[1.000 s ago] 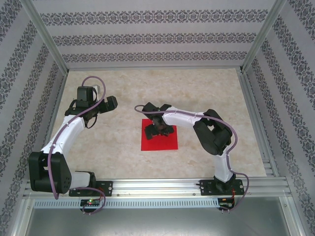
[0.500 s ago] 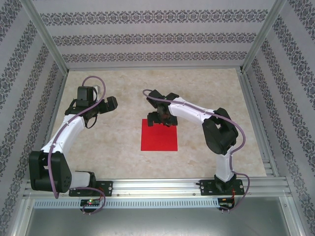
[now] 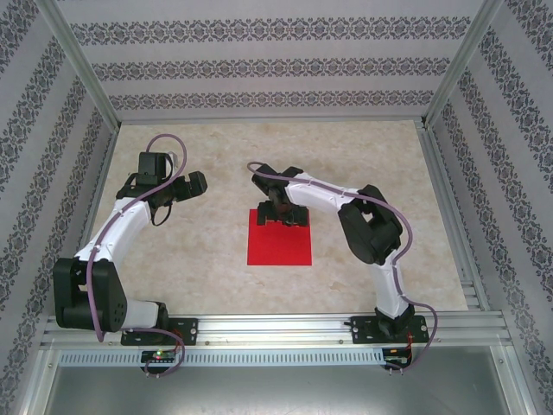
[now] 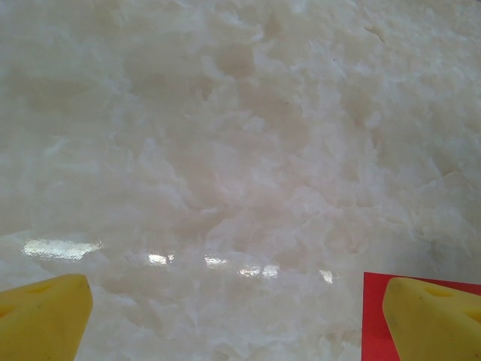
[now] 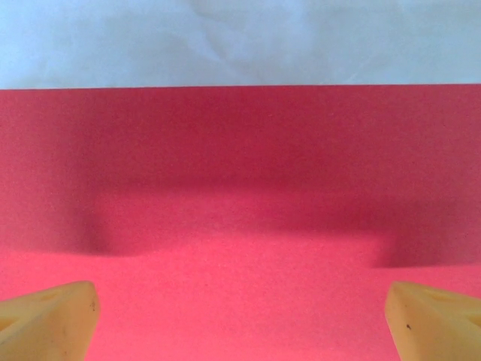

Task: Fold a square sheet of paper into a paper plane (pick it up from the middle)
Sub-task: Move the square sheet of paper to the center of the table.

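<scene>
the square sheet of paper (image 3: 278, 246) lies flat and unfolded on the marbled desk (image 3: 371, 164), about midway between the two arms. the right tool (image 5: 242, 320) sits over the sheet's far edge, yellow fingertips (image 5: 49, 320) spread wide and gripping nothing; whether they touch the paper is unclear. the left tool (image 4: 239, 316) is off to the left over bare desk, also wide open and empty, with a corner of the red sheet beside one fingertip.
</scene>
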You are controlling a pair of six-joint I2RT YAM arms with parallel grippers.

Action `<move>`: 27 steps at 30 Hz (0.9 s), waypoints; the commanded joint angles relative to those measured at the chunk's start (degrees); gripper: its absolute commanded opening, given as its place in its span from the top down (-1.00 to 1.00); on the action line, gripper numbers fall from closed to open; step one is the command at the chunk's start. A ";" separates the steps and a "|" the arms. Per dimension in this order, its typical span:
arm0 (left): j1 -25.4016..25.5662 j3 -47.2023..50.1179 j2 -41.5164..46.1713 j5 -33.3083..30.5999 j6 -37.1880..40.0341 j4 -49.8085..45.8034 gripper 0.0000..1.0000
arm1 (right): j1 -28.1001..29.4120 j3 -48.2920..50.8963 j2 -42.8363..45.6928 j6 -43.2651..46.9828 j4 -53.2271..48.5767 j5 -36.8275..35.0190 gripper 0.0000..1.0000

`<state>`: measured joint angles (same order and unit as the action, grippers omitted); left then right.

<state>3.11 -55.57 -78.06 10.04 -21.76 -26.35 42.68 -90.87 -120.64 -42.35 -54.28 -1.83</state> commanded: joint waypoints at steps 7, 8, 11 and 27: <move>0.23 -1.22 -0.91 0.90 -1.53 -0.46 -1.00 | 1.27 -1.55 -3.32 0.34 -2.59 0.17 -0.96; 0.15 -1.21 -1.03 1.02 -1.57 -0.47 -1.00 | 1.27 -1.50 -3.69 0.42 -2.53 0.21 -0.95; 0.18 -1.21 -1.22 1.42 -1.91 -0.41 -1.00 | 1.18 -1.28 -5.52 0.80 -2.50 0.51 -0.84; 0.40 0.58 -2.84 7.73 -4.87 -1.01 -1.00 | 0.08 1.70 -5.79 0.72 0.54 0.89 -0.47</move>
<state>3.14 -55.55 -80.38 15.75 -25.23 -26.50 42.85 -91.88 -123.59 -41.95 -55.29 -0.84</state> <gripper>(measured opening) 0.999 0.739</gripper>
